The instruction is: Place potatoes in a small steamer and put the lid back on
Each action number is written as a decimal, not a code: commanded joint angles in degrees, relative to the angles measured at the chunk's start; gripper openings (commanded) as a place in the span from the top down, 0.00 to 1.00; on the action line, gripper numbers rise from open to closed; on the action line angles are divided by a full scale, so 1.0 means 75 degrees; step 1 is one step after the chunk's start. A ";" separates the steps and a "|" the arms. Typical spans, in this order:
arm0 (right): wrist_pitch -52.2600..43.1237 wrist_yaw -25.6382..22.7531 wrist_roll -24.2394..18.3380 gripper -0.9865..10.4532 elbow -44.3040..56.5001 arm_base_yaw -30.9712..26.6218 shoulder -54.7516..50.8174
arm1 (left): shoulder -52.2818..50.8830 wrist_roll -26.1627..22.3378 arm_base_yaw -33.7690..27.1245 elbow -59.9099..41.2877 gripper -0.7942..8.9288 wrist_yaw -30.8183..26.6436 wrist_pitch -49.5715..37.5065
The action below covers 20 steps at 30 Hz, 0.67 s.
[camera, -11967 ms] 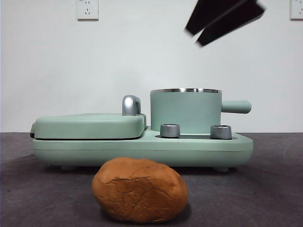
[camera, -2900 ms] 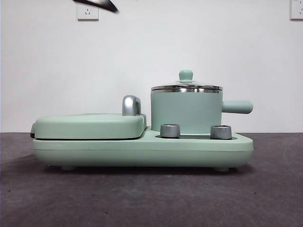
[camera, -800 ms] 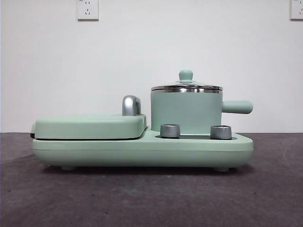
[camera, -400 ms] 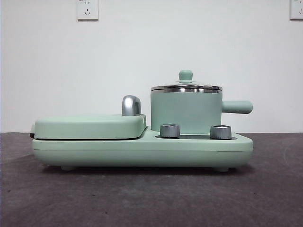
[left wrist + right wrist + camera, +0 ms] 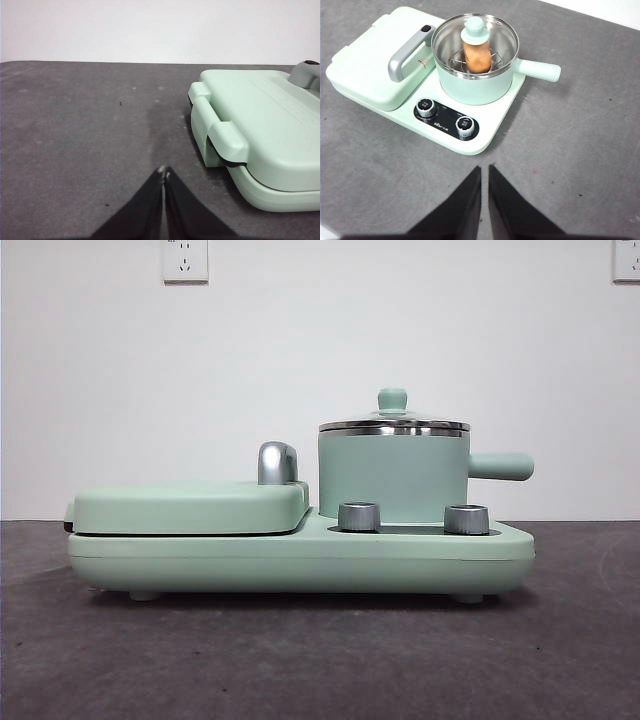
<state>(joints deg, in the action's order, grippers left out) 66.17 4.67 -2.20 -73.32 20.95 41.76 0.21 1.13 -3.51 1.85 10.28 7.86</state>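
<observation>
Ordered from left to right across the front view, the flat grill plate (image 5: 190,506) is shown with its cover down, followed by a steel handle (image 5: 277,462), the small steamer (image 5: 393,477) with two control knobs (image 5: 359,516) before it, and the steamer's side handle projecting outward. The lid (image 5: 393,420) is seated level on the steamer's steel rim, its knob upright. Through the glass, in the right wrist view, the potato (image 5: 477,56) is seen resting on a wire rack inside the pot. The left gripper (image 5: 163,172) is held low over bare table beside the grill plate's end, its jaws pressed together and empty. The right gripper (image 5: 485,170) is held high above the table in front of the appliance, jaws nearly touching, nothing between them. The task is judged complete. Remaining risk is slight: the lid rests loosely by its rim, so it could be knocked askew should either arm be swept across the knob or the projecting handle; the left gripper could also strike the grill plate's near corner.
</observation>
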 commanded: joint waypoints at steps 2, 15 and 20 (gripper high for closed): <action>-0.0539 -0.0102 -0.0653 0.90 0.0122 -0.0020 -0.0079 | -0.0003 0.0058 -0.0003 -0.0149 0.91 -0.0026 -0.0079; -0.7530 0.0236 -0.0708 0.90 0.7635 -0.1979 -0.3485 | -0.0003 0.0058 -0.0003 -0.0149 0.91 -0.0026 -0.0079; -0.8075 0.0181 -0.0548 0.90 0.9133 -0.2471 -0.4811 | -0.0003 0.0058 0.0000 -0.0149 0.91 -0.0026 -0.0079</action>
<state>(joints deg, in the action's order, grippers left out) 7.44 6.04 -7.22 -5.37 2.48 7.75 0.21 1.15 -3.51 1.85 10.28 7.86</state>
